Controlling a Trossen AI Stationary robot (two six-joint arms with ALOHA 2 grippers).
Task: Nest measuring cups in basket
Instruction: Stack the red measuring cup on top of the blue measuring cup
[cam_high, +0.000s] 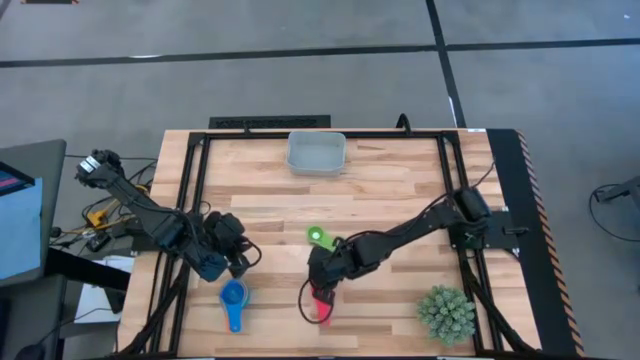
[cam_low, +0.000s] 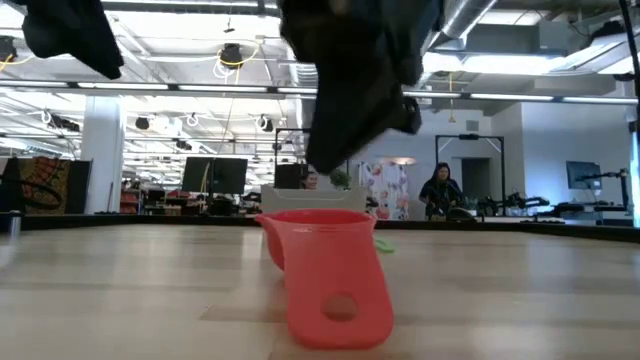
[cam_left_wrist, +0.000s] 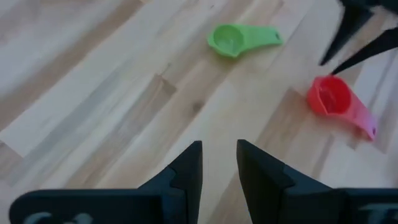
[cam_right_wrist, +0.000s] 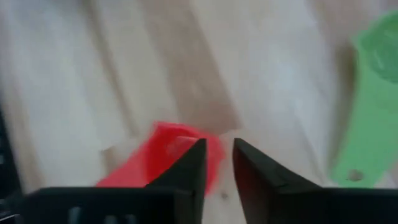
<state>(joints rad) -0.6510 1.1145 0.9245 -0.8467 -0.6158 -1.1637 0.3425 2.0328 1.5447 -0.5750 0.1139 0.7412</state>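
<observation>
- Red measuring cup (cam_high: 321, 303) lies near the desk's (cam_high: 400, 190) front edge, about midway along it, with my right hand (cam_high: 322, 285) directly above it.
- From the right wrist I see that hand's fingers (cam_right_wrist: 186, 168) a narrow gap apart, over the red cup and not gripping it.
- Green cup (cam_high: 320, 237) sits mid-desk, just behind that hand.
- Blue cup (cam_high: 234, 298) lies toward the front-left corner, beside my left hand (cam_high: 222, 266), whose fingers stand slightly apart, holding nothing.
- Pale basket (cam_high: 316, 153) rests at the back edge, centred.
</observation>
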